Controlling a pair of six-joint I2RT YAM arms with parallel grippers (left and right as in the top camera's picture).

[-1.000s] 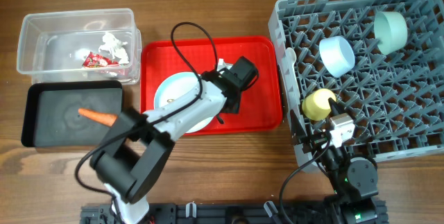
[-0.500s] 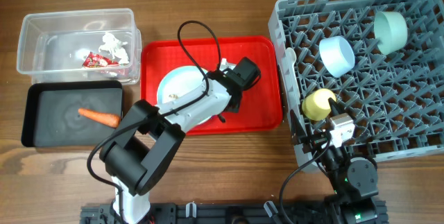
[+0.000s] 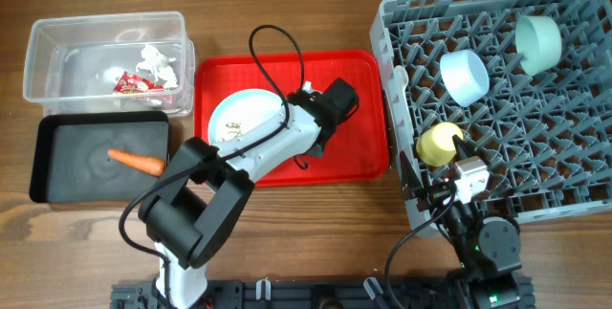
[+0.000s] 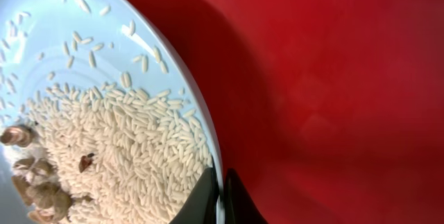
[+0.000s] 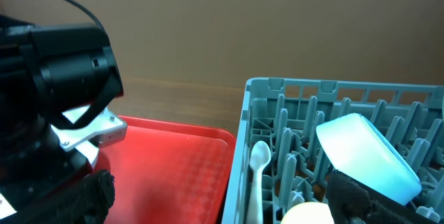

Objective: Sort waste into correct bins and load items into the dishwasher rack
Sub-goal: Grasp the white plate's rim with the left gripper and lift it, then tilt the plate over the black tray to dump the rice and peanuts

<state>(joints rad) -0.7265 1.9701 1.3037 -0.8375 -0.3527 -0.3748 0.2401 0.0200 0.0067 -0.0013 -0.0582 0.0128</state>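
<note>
The light blue plate (image 3: pixel 241 118) lies on the red tray (image 3: pixel 356 146), tilted, with white grains (image 4: pixel 125 148) and brownish seeds (image 4: pixel 41 193) on it. My left gripper (image 4: pixel 220 197) is shut on the plate's right rim; from overhead the arm covers that spot. My right gripper (image 5: pixel 225 200) stands open at the front left corner of the dishwasher rack (image 3: pixel 574 156). In the rack sit the mint bowl (image 3: pixel 538 43), the small blue bowl (image 3: pixel 465 76), the yellow cup (image 3: pixel 438 143) and the white spoon (image 5: pixel 258 161).
The clear tub (image 3: pixel 57 32) at the far left holds the snack wrapper (image 3: pixel 134 83) and the tissue (image 3: pixel 158 62). The black tray (image 3: pixel 76 170) in front of it holds the carrot (image 3: pixel 136 161). Bare wood table (image 3: pixel 316 213) lies before the red tray.
The left jaws have closed on the plate's rim. The plate has shifted a little towards the back left of the red tray. The right arm has not moved.
</note>
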